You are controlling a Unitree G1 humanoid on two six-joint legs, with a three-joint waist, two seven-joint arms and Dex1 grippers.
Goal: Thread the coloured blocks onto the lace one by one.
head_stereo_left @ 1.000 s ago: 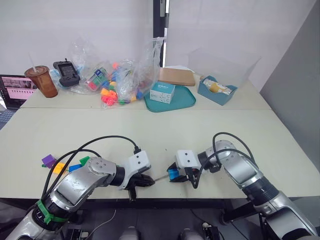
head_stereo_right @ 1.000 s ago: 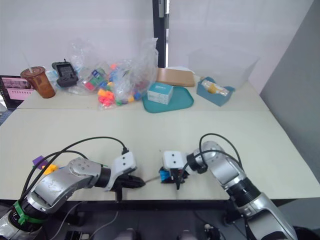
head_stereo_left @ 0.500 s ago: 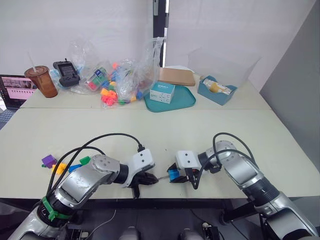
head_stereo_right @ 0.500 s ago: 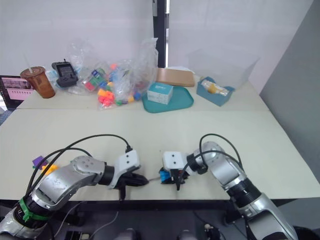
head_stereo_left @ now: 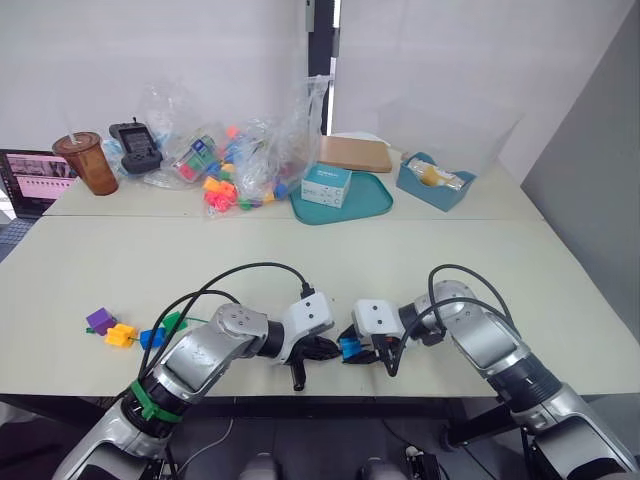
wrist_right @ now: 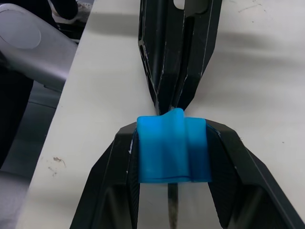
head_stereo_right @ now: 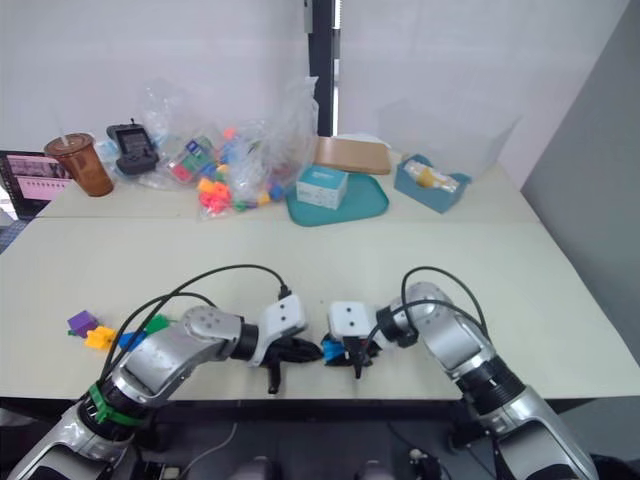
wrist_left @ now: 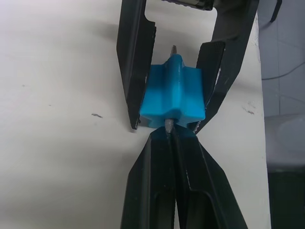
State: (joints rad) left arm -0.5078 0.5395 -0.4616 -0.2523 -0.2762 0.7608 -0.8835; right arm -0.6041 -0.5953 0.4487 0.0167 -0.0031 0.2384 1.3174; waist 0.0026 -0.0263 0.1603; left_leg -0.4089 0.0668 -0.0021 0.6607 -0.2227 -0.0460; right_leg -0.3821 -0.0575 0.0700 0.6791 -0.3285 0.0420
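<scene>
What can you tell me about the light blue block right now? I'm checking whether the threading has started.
The light blue block is a small, glossy plastic piece with a lobed, cross-like outline. The right gripper clamps it on two opposite sides, near the table's front edge. The lace's grey tip, pinched in the left gripper, enters one face and pokes out the opposite face, so it is already through the block.

Office or lab room: plain white walls, two pale tables point(head_stereo_left: 420, 250), a laptop point(head_stereo_left: 30, 178), an iced drink cup point(head_stereo_left: 89, 163).
</scene>
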